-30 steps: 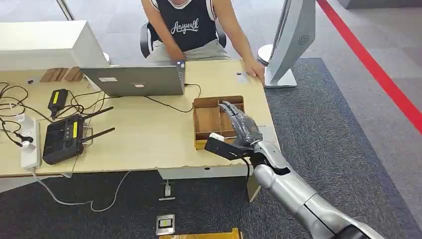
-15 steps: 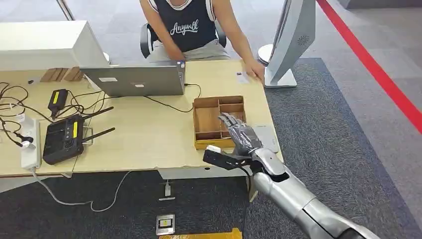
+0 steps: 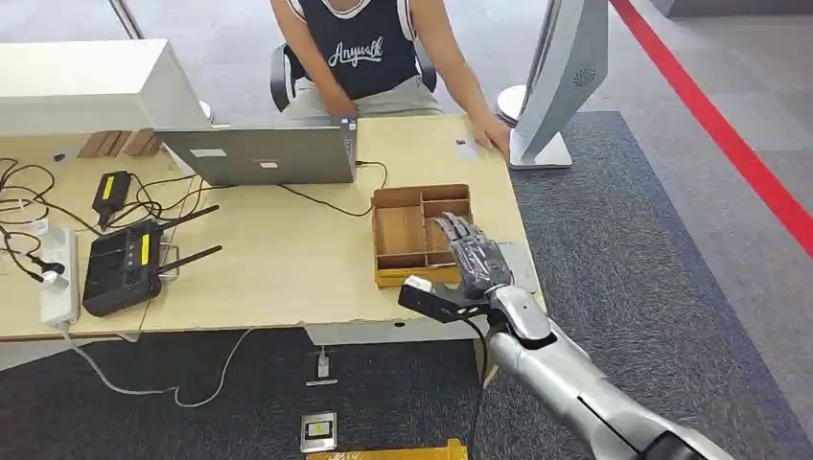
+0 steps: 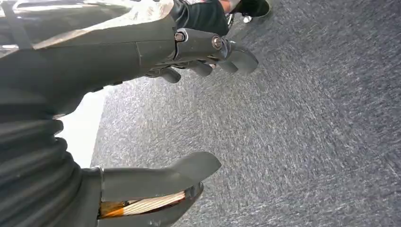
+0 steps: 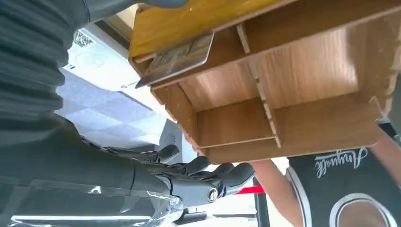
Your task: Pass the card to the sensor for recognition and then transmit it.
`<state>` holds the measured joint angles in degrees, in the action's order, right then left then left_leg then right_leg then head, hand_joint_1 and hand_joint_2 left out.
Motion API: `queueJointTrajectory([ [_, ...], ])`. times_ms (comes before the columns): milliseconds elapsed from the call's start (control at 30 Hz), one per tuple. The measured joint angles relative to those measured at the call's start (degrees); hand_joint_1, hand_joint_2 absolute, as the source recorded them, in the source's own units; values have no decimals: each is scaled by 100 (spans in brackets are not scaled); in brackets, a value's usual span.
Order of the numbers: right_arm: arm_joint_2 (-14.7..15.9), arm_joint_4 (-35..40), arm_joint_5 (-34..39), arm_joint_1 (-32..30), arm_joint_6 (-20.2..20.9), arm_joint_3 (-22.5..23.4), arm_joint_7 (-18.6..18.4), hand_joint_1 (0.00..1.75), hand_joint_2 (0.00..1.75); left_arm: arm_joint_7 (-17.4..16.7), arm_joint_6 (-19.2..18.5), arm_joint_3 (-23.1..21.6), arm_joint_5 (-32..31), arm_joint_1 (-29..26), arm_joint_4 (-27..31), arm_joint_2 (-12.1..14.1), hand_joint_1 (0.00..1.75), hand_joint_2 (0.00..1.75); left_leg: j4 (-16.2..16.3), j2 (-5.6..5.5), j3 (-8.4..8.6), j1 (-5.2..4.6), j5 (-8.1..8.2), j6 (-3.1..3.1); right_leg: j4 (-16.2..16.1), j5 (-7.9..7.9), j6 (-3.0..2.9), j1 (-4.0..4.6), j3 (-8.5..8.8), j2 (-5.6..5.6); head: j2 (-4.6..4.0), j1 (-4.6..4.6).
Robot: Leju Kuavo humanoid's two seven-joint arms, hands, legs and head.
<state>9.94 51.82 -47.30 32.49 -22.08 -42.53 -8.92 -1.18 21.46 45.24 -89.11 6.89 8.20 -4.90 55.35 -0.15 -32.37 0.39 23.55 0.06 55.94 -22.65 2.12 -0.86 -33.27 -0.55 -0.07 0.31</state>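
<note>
At the near right corner of the tabletop (image 3: 288,268), at about 5 o'clock from its middle, your right hand (image 3: 472,259) hovers over the wooden divided tray (image 3: 398,235), fingers stretched forward and apart, holding nothing. In the right wrist view the same hand (image 5: 189,175) shows its dark fingers (image 5: 227,172) extended together beside the tray (image 5: 283,94), not touching it. The card (image 5: 177,59) stands on edge in the narrow front slot of the tray, leaning against the slot wall, just beside your thumb side; you cannot tell from the head view where it sits, since the hand covers that corner.

Your left hand (image 4: 198,52) hangs over grey carpet (image 4: 307,118), fingers loosely curled and thumb apart, with nothing between them.

Across the tabletop at 12 o'clock a person (image 3: 369,48) sits behind an open laptop (image 3: 259,153), one hand (image 3: 491,134) resting on the tabletop near a small white tag. At 1 o'clock, just off the tabletop's right end, stands the tall grey sensor kiosk (image 3: 566,67). At 9 o'clock lie a black remote controller with antennas, a power strip (image 3: 59,273) and tangled cables (image 3: 29,192). A white box (image 3: 86,86) sits at 10 o'clock
</note>
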Motion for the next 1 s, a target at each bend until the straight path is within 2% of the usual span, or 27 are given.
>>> queueJointTrajectory([
  [200, -55, -216, -17, 73, -197, 52, 2, 0, 175, 0, 0, 42, -17, 2, 0, -7, 0, 175, 0, 0, 0, 0, 0, 0, 0, 0, 0, 0, 0, 0, 0, 0],
  [1000, -74, -732, -13, 204, -225, 186, 9, 0, 175, 9, 15, 184, -76, 7, 0, -7, 0, 175, 0, 0, 2, 0, 0, 0, 0, 0, 0, 0, 0, 0, 0, 0],
])
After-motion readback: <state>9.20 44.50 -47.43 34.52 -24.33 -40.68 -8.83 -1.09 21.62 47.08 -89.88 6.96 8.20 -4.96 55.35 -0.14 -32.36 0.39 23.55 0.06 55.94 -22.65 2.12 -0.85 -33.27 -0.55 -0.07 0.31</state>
